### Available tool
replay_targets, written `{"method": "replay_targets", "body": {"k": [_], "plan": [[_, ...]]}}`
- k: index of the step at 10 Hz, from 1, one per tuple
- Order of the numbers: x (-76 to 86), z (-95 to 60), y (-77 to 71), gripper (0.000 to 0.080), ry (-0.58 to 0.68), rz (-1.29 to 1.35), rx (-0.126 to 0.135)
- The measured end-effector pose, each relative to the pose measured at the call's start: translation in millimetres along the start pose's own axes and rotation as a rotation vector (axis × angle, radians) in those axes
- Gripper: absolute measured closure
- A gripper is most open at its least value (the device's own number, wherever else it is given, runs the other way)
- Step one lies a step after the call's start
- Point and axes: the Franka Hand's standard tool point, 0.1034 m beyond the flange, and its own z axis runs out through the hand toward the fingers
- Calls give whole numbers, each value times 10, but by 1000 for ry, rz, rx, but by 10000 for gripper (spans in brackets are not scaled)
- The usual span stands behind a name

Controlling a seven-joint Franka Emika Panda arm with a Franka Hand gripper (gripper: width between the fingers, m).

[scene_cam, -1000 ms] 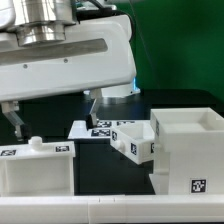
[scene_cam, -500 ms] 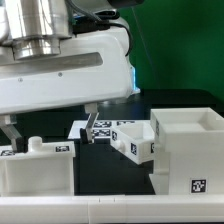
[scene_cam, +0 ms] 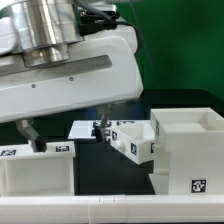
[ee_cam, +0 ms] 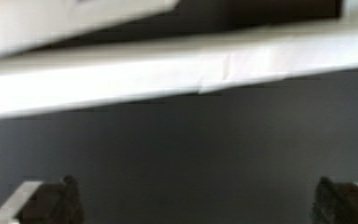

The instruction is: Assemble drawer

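Checking the exterior view first: what has changed? (desk)

Over the last second I've swung the arm toward the exterior view's right and a little lower. The tool [scene_cam: 66, 133] is spread wide and holds nothing. One finger now hangs at the near tray [scene_cam: 35, 172], and I can't tell whether it touches. The other hangs by the tilted tray [scene_cam: 130, 142], in front of the marker board [scene_cam: 84, 128]. The housing [scene_cam: 186, 150] stands on the worktop [scene_cam: 110, 172] at the exterior view's right, with the tilted tray just beside it. Both trays are outside it. (me)

And the wrist view? (desk)

Blurred. The fingertips [ee_cam: 51, 200] sit far apart with bare dark worktop between them, and a white edge I can't identify crosses ahead. I judge I'm lining up on a tray, with no grasp made yet. (me)
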Motion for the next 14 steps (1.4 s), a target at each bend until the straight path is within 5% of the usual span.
{"method": "replay_targets", "body": {"k": [2, 5, 8, 14], "plan": [[-105, 175, -57, 150, -108, 0, 2], [-249, 207, -126, 150, -314, -17, 58], [-138, 354, 23, 150, -296, -40, 51], [-311, 416, 257, 150, -301, -45, 34]]}}
